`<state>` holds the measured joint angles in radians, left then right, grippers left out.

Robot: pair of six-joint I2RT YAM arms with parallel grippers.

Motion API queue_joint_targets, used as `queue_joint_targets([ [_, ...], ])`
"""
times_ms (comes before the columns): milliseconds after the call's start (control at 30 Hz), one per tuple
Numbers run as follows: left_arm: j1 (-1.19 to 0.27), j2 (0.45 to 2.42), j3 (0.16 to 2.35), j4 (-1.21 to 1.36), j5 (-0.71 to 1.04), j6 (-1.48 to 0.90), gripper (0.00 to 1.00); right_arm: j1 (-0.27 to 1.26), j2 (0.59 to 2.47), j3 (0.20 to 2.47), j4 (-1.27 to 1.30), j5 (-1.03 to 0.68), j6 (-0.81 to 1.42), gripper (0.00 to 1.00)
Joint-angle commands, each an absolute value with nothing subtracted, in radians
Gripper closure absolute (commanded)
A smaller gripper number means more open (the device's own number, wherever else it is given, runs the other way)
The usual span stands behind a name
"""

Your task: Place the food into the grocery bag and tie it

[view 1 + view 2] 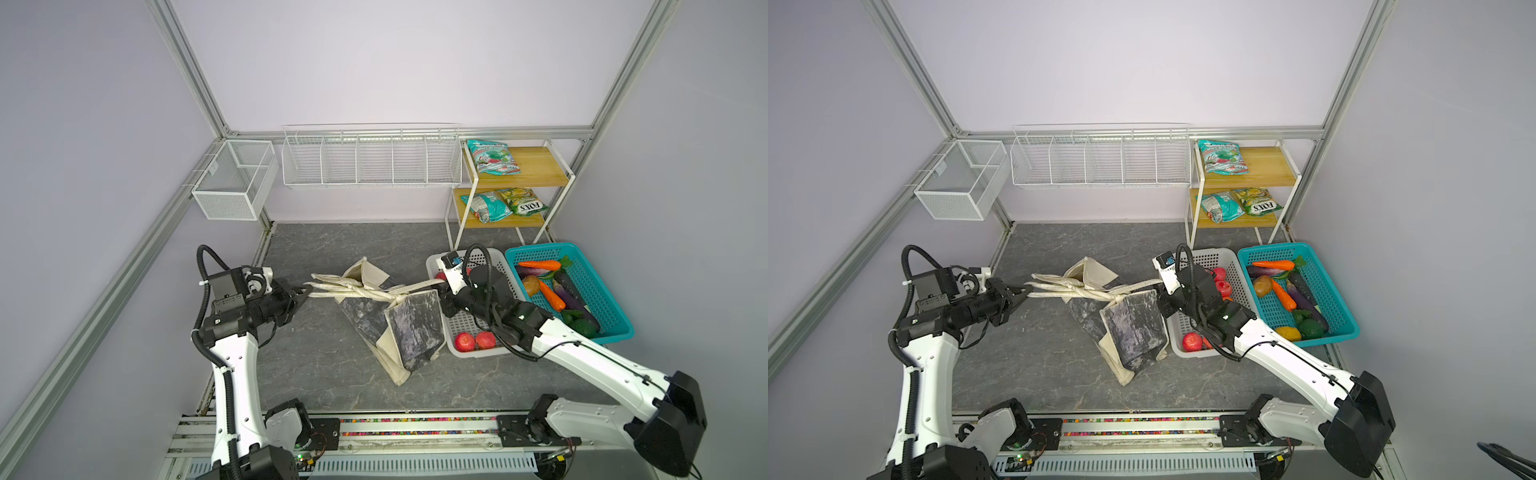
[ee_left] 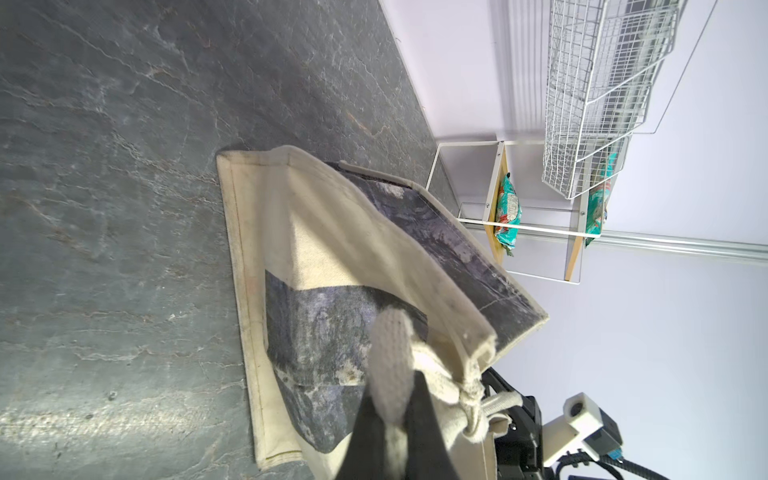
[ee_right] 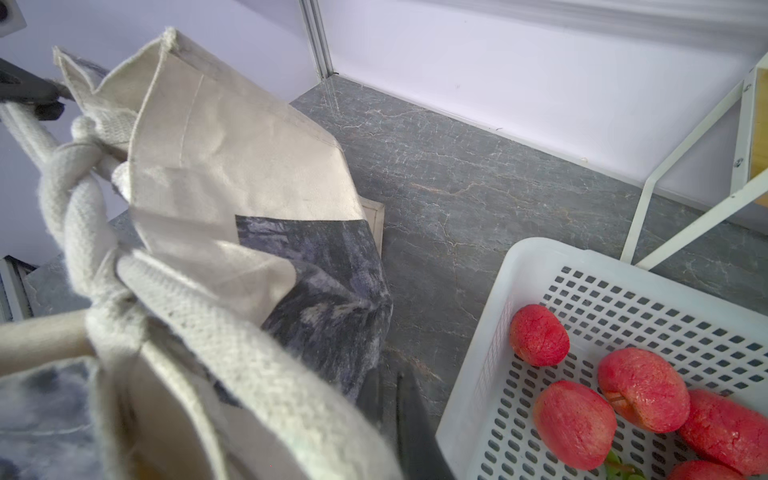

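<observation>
Both my tools are clenched on the bag's straps. The left tool (image 1: pixel 305 292) pinches the handle loop (image 1: pixel 328 291) at its far end. In the left wrist view the woven strap sits squeezed between the two dark fingers (image 2: pixel 428 428). The right tool (image 1: pixel 444 289) looks clamped on the other handle (image 1: pixel 419 286), which runs straight into its jaws in both top views.

What matters for the next move is that the straps form one line above the tabletop (image 1: pixel 332 249), left to right, from tool to tool. They twist into a knot (image 1: pixel 397 297) that sits nearer the right tool. The grocery bag (image 1: pixel 415 328) stands upright under that line, its mouth gathered up at the knot. It stands just beside the white basket (image 1: pixel 461 328), and I cannot tell whether they touch. Its contents are hidden from me.

I judge this to be the cinching step. The pull should go outward along the strap line, each tool moving away from the knot. Pulling off that axis would likely drag the bag into the basket rather than tighten anything.
</observation>
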<state>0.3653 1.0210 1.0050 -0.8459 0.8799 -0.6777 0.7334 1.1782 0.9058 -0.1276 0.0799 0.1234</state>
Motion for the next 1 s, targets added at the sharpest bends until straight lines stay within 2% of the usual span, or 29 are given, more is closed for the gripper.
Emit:
queue_joint_targets([
  [0, 0.539, 1.076, 1.061, -0.607, 0.46, -0.676, 1.0, 0.569, 1.1, 0.84, -0.41, 0.478, 0.15, 0.93],
  [300, 0.577, 1.149, 1.137, -0.596, 0.482, -0.671, 1.0, 0.52, 1.083, 0.807, -0.44, 0.493, 0.156, 0.93],
  [767, 0.618, 1.114, 1.129, -0.593, 0.473, -0.691, 1.0, 0.488, 1.058, 0.804, -0.448, 0.49, 0.125, 0.93],
  [967, 0.618, 1.124, 1.098, -0.557, 0.62, -0.718, 1.0, 0.493, 1.058, 0.782, -0.363, 0.333, 0.082, 0.93],
])
